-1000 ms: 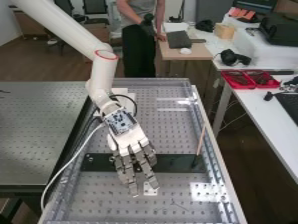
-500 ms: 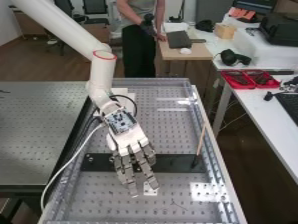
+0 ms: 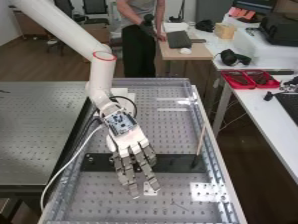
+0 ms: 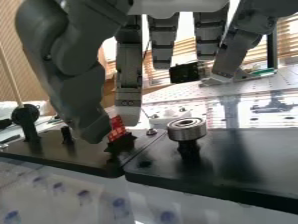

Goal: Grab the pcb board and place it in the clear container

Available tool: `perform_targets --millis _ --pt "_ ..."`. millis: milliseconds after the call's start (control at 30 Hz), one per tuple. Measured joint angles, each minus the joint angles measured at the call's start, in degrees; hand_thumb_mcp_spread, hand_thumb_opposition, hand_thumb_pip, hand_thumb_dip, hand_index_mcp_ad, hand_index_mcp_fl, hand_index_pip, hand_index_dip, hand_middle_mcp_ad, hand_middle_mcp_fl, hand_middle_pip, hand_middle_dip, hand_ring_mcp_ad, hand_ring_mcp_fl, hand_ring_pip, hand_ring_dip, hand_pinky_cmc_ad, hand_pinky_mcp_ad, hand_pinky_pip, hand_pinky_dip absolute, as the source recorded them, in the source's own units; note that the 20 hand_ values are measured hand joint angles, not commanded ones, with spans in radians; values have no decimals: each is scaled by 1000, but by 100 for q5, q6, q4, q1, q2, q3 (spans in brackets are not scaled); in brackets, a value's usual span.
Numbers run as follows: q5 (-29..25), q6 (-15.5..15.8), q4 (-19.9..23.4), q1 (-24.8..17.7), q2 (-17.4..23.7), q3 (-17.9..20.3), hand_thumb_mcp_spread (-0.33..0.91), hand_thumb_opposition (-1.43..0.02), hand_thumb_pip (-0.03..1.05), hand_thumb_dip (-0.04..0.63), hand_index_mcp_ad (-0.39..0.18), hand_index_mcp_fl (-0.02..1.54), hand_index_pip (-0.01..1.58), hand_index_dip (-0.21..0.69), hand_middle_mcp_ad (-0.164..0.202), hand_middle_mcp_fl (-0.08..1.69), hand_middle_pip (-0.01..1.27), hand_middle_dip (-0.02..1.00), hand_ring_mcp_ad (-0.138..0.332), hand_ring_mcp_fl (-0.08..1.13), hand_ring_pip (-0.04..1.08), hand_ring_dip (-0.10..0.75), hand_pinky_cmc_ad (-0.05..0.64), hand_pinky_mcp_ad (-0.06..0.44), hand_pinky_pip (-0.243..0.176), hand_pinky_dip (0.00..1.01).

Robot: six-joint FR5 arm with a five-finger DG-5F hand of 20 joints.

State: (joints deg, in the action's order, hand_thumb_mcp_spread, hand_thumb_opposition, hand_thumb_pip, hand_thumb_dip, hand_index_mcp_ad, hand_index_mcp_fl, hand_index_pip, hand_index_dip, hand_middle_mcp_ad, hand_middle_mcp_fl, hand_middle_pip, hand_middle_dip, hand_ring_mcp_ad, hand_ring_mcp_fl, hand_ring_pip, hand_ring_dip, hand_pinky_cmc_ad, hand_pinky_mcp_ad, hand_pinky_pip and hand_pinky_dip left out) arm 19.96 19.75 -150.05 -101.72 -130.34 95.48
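Dangles the grey, segmented hand [image 3: 129, 139], loosely spread, over smooth black plates [image 4: 266, 157], with thumb beside a patterned red board [image 4: 117, 129], near a ring-shaped metal bearing [image 4: 187, 132].

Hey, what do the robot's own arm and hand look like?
The arm is smooth, white and tubular, with a red ring around one joint. The hand has a white body with what looks like an exposed blue-grey circuit board on its back, and blocky, segmented dark grey fingers. A black cable loops near the wrist.
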Motion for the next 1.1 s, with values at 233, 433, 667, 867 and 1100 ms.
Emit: perform_targets --millis 233,433,667,867,1100 --pt "6 81 98 4 9 17 429 -843 668 239 -21 232 1548 80 77 52 145 110 260 7 80 9 314 208 -105 623" --pt "11 87 78 4 -9 -23 424 -848 667 239 -21 241 1548 79 75 51 145 110 255 7 80 5 314 199 -105 611" --pt "10 112 100 13 -14 -26 429 -860 667 239 -19 246 1546 79 66 51 145 110 244 9 77 5 314 197 -93 572" --pt "9 206 175 20 25 0 422 -867 661 239 -19 265 1543 77 68 51 145 110 244 9 77 5 314 197 -91 559" --pt "4 421 409 24 122 92 429 -880 646 241 -19 297 1543 77 65 51 145 110 244 9 86 14 314 197 -91 559"
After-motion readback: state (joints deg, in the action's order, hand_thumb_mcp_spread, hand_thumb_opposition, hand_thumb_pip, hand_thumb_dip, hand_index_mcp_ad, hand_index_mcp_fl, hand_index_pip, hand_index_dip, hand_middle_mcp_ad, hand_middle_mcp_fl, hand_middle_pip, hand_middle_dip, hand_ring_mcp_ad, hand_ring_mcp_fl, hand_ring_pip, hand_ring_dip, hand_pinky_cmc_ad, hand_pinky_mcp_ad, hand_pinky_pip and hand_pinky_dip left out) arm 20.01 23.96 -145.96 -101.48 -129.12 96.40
